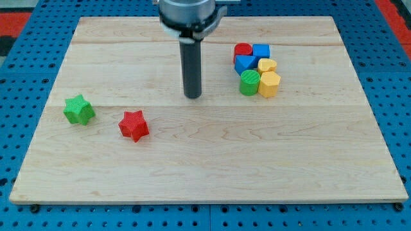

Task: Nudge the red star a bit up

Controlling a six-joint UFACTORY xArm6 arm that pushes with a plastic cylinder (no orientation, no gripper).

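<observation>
The red star (133, 125) lies on the wooden board (212, 167) at the lower left of the middle. My tip (192, 96) rests on the board up and to the right of the red star, well apart from it. The rod rises straight up from the tip to the arm at the view's top.
A green star (79, 110) lies left of the red star. At the upper right is a tight cluster: a red cylinder (243, 51), a blue cube (261, 51), a blue block (244, 63), a yellow block (267, 65), a green cylinder (250, 83) and a yellow hexagon (269, 83).
</observation>
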